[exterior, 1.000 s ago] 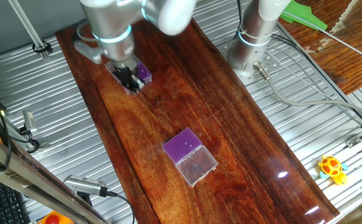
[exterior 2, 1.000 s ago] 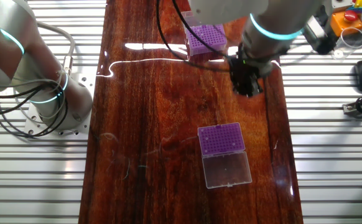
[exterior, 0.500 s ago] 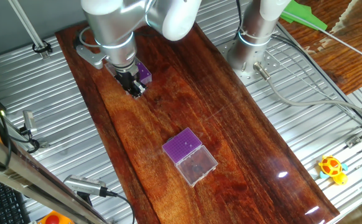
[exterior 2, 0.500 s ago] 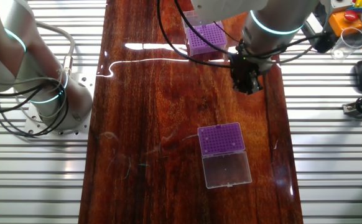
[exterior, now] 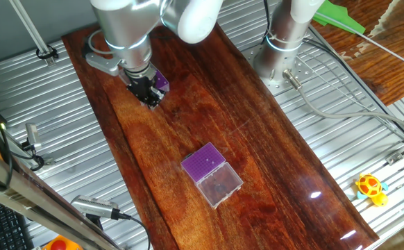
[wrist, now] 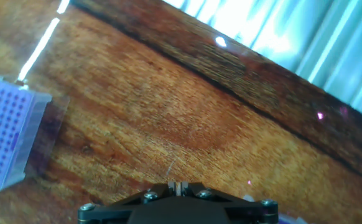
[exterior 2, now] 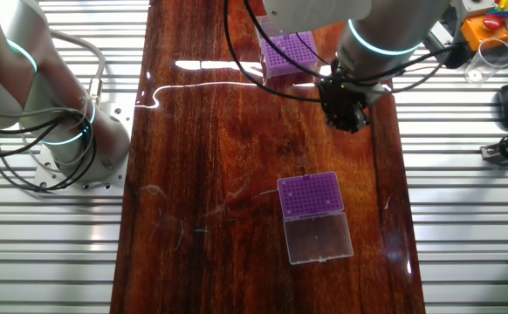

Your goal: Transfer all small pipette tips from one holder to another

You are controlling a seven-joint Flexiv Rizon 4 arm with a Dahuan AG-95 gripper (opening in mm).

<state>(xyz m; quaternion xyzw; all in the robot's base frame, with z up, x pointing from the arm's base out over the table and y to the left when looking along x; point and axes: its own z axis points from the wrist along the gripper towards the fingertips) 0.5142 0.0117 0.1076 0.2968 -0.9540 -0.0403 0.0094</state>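
One fixed view: end effector (exterior: 150, 98) is seen over the table (exterior: 257, 146), just beside the far rack (exterior: 160, 81), on the side facing the near rack (exterior: 203, 162). Near rack lies well apart, down the board, with its clear lid (exterior: 220, 185) open flat beyond it.

Other fixed view: end effector (exterior 2: 346, 118) sits between far rack (exterior 2: 289, 55) and near rack (exterior 2: 310, 193), closer to the far one. Near rack's long axis with lid (exterior 2: 319, 237) runs along the board.

Hand view: far rack (wrist: 4, 137) shows as a purple hole grid in a clear box, left of the end effector (wrist: 177, 185). Fingers look nearly closed; a thin tip (wrist: 172, 167) seems pinched, judged only.
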